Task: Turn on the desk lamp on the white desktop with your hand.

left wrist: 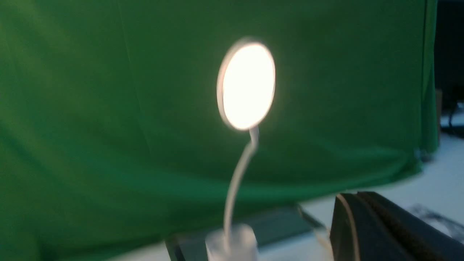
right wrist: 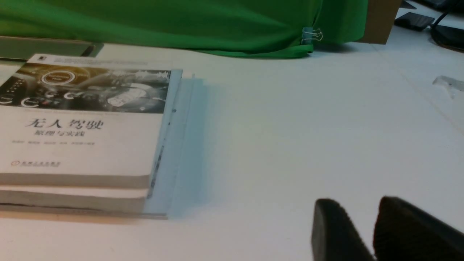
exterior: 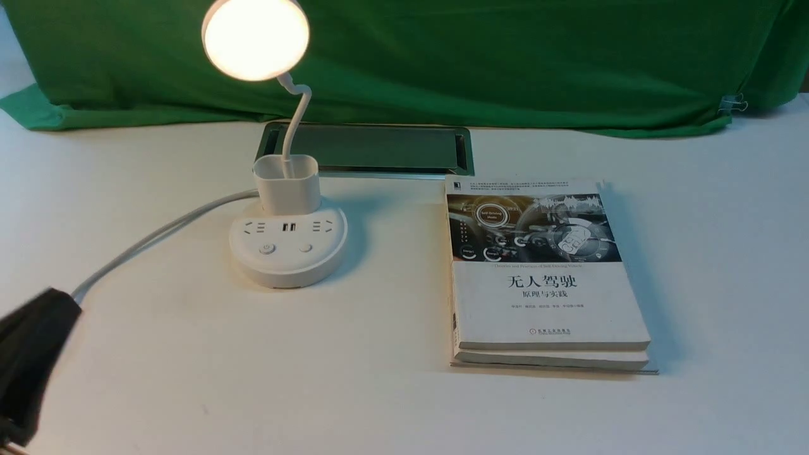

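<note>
The front view looks forward and slightly down from the robot's side over the white desktop point(exterior: 189, 379) toward the green cloth point(exterior: 505, 63); the left wrist view sits low and close, aimed up at the lit head of the desk lamp point(left wrist: 246, 85), blurred; the right wrist view skims the table, close beside the stacked books point(right wrist: 79, 127); lamp, books, cloth and cable slot point(exterior: 373, 148) recur across views

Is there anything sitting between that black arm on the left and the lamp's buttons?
Nothing solid blocks it. Between the left end effector and the desk lamp lies bare white desktop, crossed only by the lamp's flat cord. The books sit off to the right. The lamp head is already glowing.
</note>
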You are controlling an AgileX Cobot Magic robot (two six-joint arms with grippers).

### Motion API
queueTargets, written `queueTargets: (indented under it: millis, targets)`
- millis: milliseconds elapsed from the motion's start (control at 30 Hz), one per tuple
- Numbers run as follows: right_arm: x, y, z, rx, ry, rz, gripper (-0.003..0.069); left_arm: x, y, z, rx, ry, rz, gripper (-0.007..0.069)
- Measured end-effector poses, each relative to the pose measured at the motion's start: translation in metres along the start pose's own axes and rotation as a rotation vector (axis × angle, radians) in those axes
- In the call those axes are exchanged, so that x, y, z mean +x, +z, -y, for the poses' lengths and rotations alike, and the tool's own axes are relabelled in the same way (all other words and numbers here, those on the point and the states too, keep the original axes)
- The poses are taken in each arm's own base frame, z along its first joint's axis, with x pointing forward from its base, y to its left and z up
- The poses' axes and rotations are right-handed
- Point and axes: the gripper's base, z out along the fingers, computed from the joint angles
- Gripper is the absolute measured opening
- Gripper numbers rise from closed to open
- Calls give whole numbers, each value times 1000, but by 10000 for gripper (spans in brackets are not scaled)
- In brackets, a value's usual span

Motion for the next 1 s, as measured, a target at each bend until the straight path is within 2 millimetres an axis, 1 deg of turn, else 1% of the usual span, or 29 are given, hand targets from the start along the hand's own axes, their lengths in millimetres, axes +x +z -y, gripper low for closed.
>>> queueTargets:
  millis: [33, 67, 100, 133, 167, 200, 233, 267, 367, 433, 467, 567, 633, 733, 1000]
  targets:
    - [0, 0, 0, 0, 0, 1, 238, -1, -1, 0, -4, 21, 15, 1]
    - [0, 0, 0, 0, 0, 1, 238, -5, -6, -3, -47, 92, 108, 1]
    - [0, 0, 0, 0, 0, 1, 238, -5, -7, -3, -54, 95, 116, 1]
    - [0, 0, 0, 0, 0, 1, 238, -6, -12, -5, -98, 115, 152, 1]
    - [0, 0, 0, 0, 0, 1, 238, -4, -17, -7, -138, 102, 162, 1]
    - [0, 0, 0, 0, 0, 1, 238, -4, -18, -7, -144, 106, 160, 1]
    - [0, 0, 0, 0, 0, 1, 238, 3, -23, -8, -181, 75, 142, 1]
    - [0, 0, 0, 0, 0, 1, 238, 4, -24, -8, -190, 78, 134, 1]
    - [0, 0, 0, 0, 0, 4, 238, 15, -27, -11, -253, 0, 49, 1]
    - [0, 0, 0, 0, 0, 2, 238, 26, -28, -12, -284, -53, -69, 1]
    - [0, 0, 0, 0, 0, 2, 238, 28, -28, -12, -287, -57, -81, 1]
    - [0, 0, 0, 0, 0, 2, 238, 49, -33, -11, -308, -153, -307, 1]
    - [0, 0, 0, 0, 0, 2, 238, 56, -35, -10, -310, -187, -386, 1]
    - [0, 0, 0, 0, 0, 2, 238, 61, -37, -9, -302, -176, -447, 1]
    - [0, 0, 0, 0, 0, 2, 238, 62, -38, -8, -300, -182, -455, 1]
